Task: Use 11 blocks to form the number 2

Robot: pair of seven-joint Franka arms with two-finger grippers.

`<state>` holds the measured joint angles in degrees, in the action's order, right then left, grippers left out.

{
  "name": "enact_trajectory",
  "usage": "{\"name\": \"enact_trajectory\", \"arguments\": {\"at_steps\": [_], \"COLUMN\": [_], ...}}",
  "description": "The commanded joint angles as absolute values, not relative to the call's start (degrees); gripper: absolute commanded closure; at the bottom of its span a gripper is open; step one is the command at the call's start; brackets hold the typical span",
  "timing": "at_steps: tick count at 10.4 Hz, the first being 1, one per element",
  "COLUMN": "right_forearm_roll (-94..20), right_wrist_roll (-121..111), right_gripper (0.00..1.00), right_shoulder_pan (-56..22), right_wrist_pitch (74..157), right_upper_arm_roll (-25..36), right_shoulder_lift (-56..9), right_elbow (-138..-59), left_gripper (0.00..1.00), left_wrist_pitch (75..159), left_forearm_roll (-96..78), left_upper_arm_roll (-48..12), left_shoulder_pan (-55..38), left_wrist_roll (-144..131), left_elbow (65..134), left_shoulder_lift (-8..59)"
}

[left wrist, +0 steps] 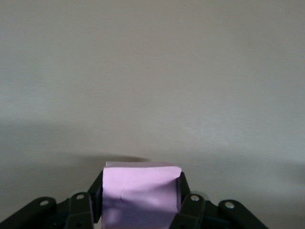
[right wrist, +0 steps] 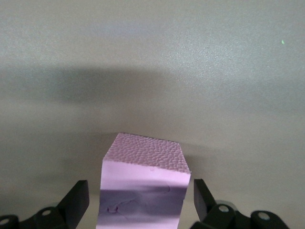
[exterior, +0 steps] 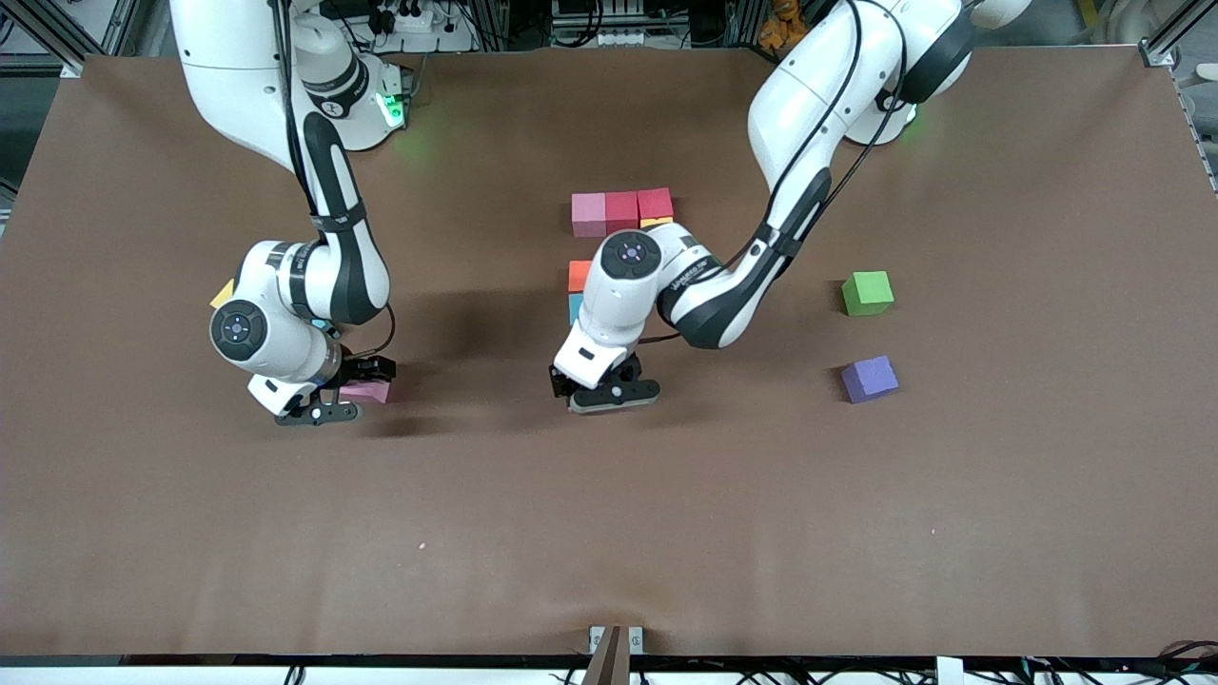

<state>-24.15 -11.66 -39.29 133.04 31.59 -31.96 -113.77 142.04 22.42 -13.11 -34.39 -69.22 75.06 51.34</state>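
In the front view, three blocks sit in a row just above the middle of the picture: a pink one, a red one and a darker pink one. A bit of a yellow block peeks out below the row. Lower down are an orange block and a blue block, partly hidden by the left arm. This is all that shows of the 2. The left claw hangs low over the table, near the picture's middle. A green cube and a purple block lie toward the left arm's end. The right claw is low at the right arm's end, around a pink block. Another yellow block peeks out by that arm.

In the left wrist view, the left claw is clenched on the held block, which looks pale purple.

In the right wrist view, the right claw is released. Its fingers stand on each side of the pink block, not touching it.
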Motion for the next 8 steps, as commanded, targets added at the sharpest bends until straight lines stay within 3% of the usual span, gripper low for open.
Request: {"name": "enact_trajectory", "arguments": {"at_steps": [1, 2, 3, 8], "right_forearm_roll": [-25.58, -26.10, -26.97, -27.16], "right_wrist_roll": [-12.75, -12.74, -12.74, -12.04], "right_gripper": [0.33, 0.41, 0.43, 0.43], "right_shoulder_pan": [-39.11, -39.11, -39.11, -39.64], "right_wrist_pitch": [133.95, 133.95, 133.95, 133.33], "right_upper_arm_roll": [31.46, 31.46, 31.46, 31.46], "right_shoulder_lift": [-31.29, -31.20, -31.20, -30.76], "right_elbow": [-114.61, -114.61, -114.61, -114.35], "left_gripper": [0.53, 0.53, 0.53, 0.53], "left_wrist_pitch": [142.03, 142.38, 142.56, 145.45], "left_forearm_roll": [29.16, 29.96, 31.10, 31.20], "left_upper_arm_roll": [-12.57, -12.57, -12.66, -13.62], "left_shoulder_pan": [-34.10, -34.19, -34.36, -34.63], "left_wrist_roll": [-76.96, -81.34, -82.69, -86.13], "left_elbow": [82.87, 82.79, 82.79, 86.39], "left_shoulder_lift": [45.62, 45.62, 45.53, 45.44]}}
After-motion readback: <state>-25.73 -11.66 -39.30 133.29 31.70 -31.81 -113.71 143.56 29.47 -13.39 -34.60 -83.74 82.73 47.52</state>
